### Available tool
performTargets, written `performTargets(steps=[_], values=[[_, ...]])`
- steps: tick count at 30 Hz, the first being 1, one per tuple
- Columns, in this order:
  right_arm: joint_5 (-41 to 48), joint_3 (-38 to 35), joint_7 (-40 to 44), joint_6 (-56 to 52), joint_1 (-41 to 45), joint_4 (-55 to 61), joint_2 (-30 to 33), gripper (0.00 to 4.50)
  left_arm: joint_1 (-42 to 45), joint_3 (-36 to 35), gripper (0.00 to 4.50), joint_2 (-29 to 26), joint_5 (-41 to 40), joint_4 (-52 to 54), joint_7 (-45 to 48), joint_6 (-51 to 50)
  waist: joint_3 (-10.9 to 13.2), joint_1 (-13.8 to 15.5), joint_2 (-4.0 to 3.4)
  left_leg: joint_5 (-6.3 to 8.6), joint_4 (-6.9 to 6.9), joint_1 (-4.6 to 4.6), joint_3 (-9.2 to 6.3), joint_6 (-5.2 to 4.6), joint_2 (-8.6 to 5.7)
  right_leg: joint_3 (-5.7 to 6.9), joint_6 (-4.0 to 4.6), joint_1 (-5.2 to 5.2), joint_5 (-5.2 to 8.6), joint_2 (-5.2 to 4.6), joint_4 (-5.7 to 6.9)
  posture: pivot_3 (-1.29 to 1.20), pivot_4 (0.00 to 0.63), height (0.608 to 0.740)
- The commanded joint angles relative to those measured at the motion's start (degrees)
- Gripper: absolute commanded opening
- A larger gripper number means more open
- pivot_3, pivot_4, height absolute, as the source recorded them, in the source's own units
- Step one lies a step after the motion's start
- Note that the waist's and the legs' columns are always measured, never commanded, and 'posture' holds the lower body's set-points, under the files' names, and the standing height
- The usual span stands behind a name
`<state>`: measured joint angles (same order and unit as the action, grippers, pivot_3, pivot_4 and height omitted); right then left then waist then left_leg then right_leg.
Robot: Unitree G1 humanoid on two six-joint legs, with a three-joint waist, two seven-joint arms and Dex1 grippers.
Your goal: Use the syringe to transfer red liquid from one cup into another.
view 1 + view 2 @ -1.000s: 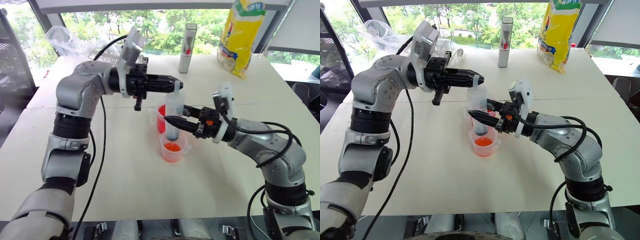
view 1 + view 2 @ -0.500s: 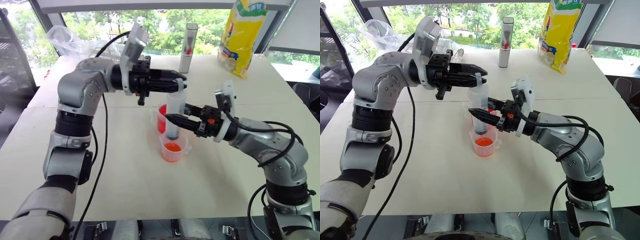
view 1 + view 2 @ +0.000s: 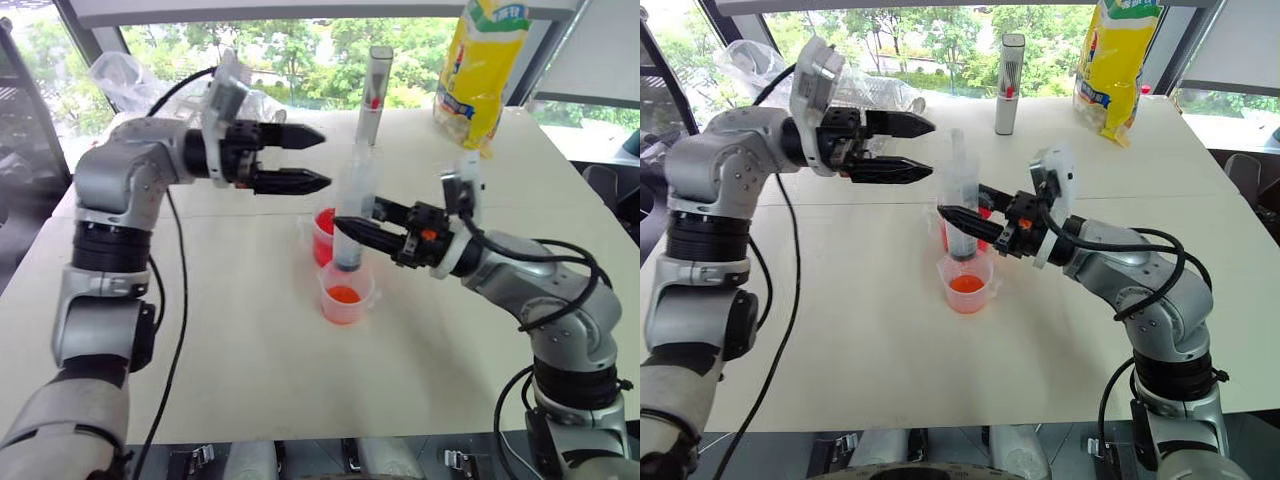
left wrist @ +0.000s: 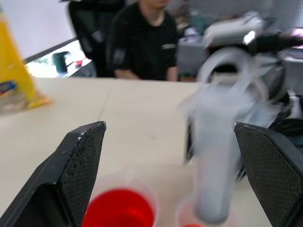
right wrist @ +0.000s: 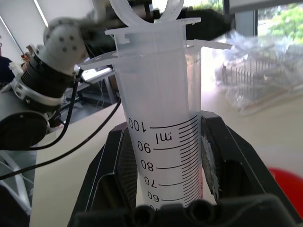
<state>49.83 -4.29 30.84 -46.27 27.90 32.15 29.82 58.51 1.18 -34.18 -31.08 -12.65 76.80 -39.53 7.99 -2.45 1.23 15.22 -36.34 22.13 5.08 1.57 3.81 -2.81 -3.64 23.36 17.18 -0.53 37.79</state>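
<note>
The right hand pinches the syringe upright, tip down in the smaller cup, which holds a shallow layer of red liquid. The left hand hangs spread, apart from the plunger. The larger cup looks well filled; the transfer appears only partly done.

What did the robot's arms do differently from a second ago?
The left pincer let go of the syringe top, opened wide and pulled back toward the robot's left. The right pincer stayed shut on the syringe, upright over the smaller cup. The larger cup stayed put.
</note>
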Motion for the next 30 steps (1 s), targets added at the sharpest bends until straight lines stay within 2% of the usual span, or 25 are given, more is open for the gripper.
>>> performTargets(steps=[1,5,11,15,20,22,26,30], values=[[1.1,-1.4,0.3,1.6,1.0,1.7,0.1,1.48,-0.7,-3.0,4.43,-3.5,-0.6,1.9,-1.2,-0.5,0.0,0.0,0.0,0.0,0.0,0.01,0.0,0.0,0.0,0.0,0.0,0.01,0.0,0.0,0.0,0.0,0.15,0.74],[2.1,-1.7,0.2,1.1,1.1,1.7,0.3,1.48,-2.9,-5.3,4.43,-6.2,-2.2,4.6,-2.9,-2.0,0.0,0.1,0.0,0.0,-0.02,0.05,0.0,0.0,0.0,0.01,0.0,0.01,0.0,-0.03,-0.02,0.0,0.15,0.74],[6.3,-3.3,-1.5,-2.1,3.3,0.0,1.1,1.48,-6.6,-6.8,4.43,-6.2,-3.7,8.9,-6.5,-3.2,0.0,0.2,0.0,0.0,-0.03,0.05,0.0,0.0,0.01,0.01,0.0,-0.01,0.0,-0.06,-0.03,0.0,0.15,0.74],[13.3,-7.7,-5.6,-8.4,10.2,-5.5,4.0,1.48,-9.5,-7.5,4.43,-5.7,-4.6,11.6,-9.1,-3.2,0.0,0.1,0.0,0.0,-0.04,0.05,-0.01,0.0,0.03,0.01,0.0,-0.01,0.0,-0.08,-0.01,0.0,0.15,0.74],[14.3,-8.8,-10.0,-19.4,22.4,-19.8,10.7,1.48,-12.5,-7.7,4.43,-5.2,-5.1,14.5,-11.3,-2.5,0.0,0.1,-0.01,0.0,0.02,0.02,0.02,0.0,0.04,-0.01,0.01,0.01,0.0,-0.12,-0.03,0.0,0.15,0.74],[12.7,-6.4,-10.0,-25.5,27.7,-27.0,12.8,1.48,-13.4,-7.9,4.43,-4.9,-5.3,15.2,-12.2,-2.0,0.0,0.1,0.0,0.0,0.05,0.02,0.04,0.0,0.04,-0.03,0.01,0.02,0.0,-0.13,-0.05,0.0,0.15,0.74],[4.2,6.1,-6.7,-38.6,38.7,-42.3,16.4,1.48,-15.4,-8.4,4.43,-3.8,-5.8,17.0,-14.3,-1.5,0.0,-0.1,-0.02,0.0,0.13,0.03,0.09,-0.01,0.01,-0.08,0.03,0.04,-0.01,-0.13,-0.15,0.0,0.15,0.74],[-3.9,18.0,-0.4,-40.2,41.1,-50.3,17.5,1.48,-18.6,-9.1,4.43,-3.6,-6.4,20.2,-16.1,-1.8,0.0,0.0,-0.03,0.02,0.18,0.13,0.07,-0.03,0.03,-0.06,0.04,0.09,0.0,-0.11,-0.29,0.0,0.15,0.74]])
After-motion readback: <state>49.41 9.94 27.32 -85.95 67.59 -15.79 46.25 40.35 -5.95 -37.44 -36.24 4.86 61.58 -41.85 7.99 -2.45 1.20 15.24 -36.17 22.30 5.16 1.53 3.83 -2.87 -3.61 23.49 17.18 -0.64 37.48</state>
